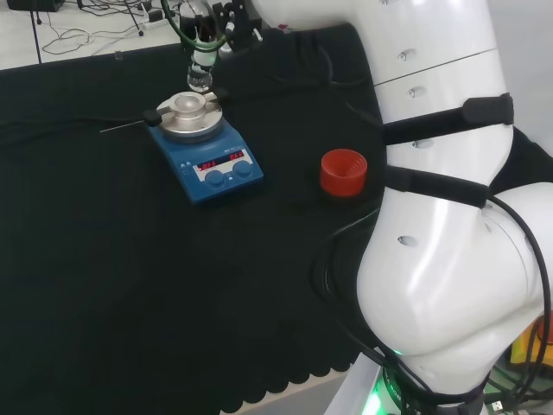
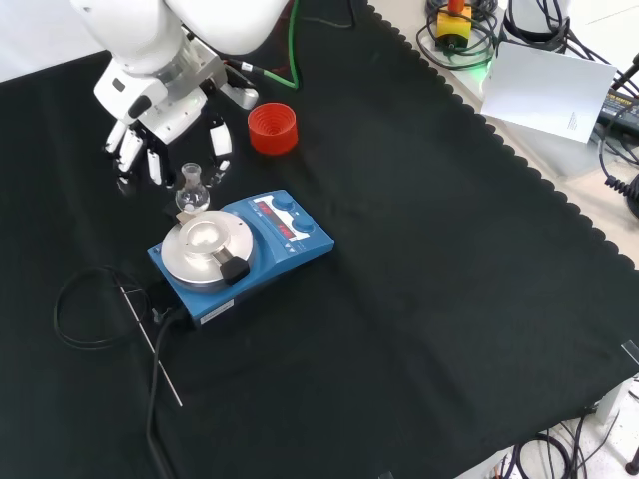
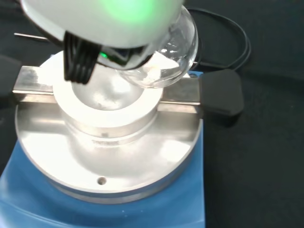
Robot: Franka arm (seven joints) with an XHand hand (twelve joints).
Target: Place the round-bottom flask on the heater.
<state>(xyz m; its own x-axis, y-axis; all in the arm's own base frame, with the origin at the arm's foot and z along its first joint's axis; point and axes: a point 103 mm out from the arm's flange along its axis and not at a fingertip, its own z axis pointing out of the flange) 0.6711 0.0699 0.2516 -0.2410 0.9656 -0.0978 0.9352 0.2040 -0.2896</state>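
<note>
hand (image 2: 165, 125) fingers curled round flask (image 2: 192, 193) neck, bulb just above heater (image 2: 240, 254) block

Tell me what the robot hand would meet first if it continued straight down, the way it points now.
Probably the round silver metal block on the blue heater; the clear glass round-bottom flask in the robot hand would touch it first. Depth is unclear.

A clear round-bottom flask (image 3: 164, 59) hangs close above the rim of the grey metal bowl block (image 3: 107, 111) on the blue heater (image 3: 28, 199), partly behind a blurred white part of the hand (image 3: 95, 19), with a black knob (image 3: 221, 95) at the block's three o'clock.
</note>
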